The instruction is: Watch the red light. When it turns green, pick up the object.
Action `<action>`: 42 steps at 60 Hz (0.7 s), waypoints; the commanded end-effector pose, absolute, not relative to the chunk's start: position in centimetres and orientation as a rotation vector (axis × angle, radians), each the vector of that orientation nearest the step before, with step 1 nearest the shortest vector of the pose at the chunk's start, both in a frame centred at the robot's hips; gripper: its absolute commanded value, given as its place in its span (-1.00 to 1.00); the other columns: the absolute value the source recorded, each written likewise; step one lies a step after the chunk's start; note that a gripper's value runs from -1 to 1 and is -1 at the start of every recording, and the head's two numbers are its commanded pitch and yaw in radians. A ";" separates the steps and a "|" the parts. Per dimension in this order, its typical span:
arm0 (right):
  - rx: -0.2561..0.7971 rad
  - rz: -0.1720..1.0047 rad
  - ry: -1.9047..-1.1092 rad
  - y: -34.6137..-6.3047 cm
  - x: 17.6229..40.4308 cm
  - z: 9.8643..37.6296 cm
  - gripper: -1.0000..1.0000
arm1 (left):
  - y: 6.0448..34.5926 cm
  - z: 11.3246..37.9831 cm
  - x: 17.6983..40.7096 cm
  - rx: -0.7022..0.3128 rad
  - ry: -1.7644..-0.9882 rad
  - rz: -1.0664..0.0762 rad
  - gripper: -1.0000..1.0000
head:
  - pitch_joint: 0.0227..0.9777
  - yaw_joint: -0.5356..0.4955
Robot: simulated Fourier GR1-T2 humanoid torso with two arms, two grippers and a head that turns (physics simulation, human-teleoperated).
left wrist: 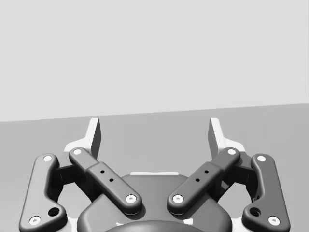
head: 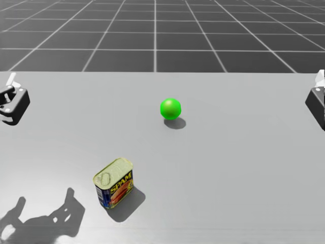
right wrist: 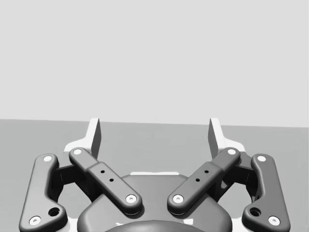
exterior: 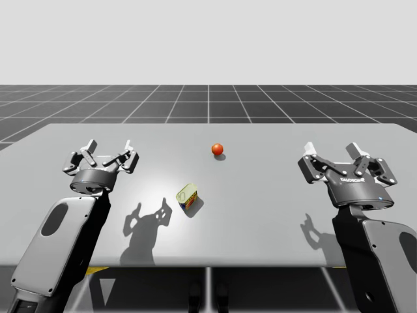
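Currently, the flat grey counter (exterior: 273, 222) carries two things, and both arms are raised over its near half.

- Left claw (exterior: 107, 151): fingers spread wide, nothing between them. The left wrist view looks out along the counter top, with nothing ahead of the claw (left wrist: 154, 133).
- Right claw (exterior: 333, 153): also wide and empty, with the same bare outlook (right wrist: 154, 133).
- Small rectangular tin with blue-and-yellow sides and a pale gold pull-tab lid (head: 114, 183): it stands on the counter with the lid up. It is inboard of the left claw, toward my right, and lower than it. It seems a little nearer my body than the fingertips do. It is well apart from the right claw. The lid's longer side runs slantwise, from the left claw's side away toward the far right.
- Small signal ball (head: 170, 108): it sits beyond the tin, roughly between the two claws. The views disagree on its colour: green in the head view, orange-red in the high view (exterior: 217, 149).

Judgement: if the green reading holds, the go condition is met. The left arm is clearly the nearer one. The move would be inward and down, with the wrist turned so the fingers close across the tin's shorter width. Risk: a skewed approach could tip the upright tin.
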State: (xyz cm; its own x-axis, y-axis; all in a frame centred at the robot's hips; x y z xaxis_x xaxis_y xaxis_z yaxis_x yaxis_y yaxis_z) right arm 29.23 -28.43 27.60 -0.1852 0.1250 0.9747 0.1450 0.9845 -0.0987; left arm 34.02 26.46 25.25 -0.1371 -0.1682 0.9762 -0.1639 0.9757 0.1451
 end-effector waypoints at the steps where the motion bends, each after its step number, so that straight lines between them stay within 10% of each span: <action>1: -0.199 -0.015 -1.759 -28.4 29.2 27.6 -1.00 | 26.4 25.2 34.0 0.250 -1.711 -0.008 -1.00 | 0.40 0.03; 42: -0.199 0.000 -1.747 -27.8 29.5 27.1 -1.00 | 22.9 25.4 32.1 0.113 -1.641 -0.167 -1.00 | 0.68 0.32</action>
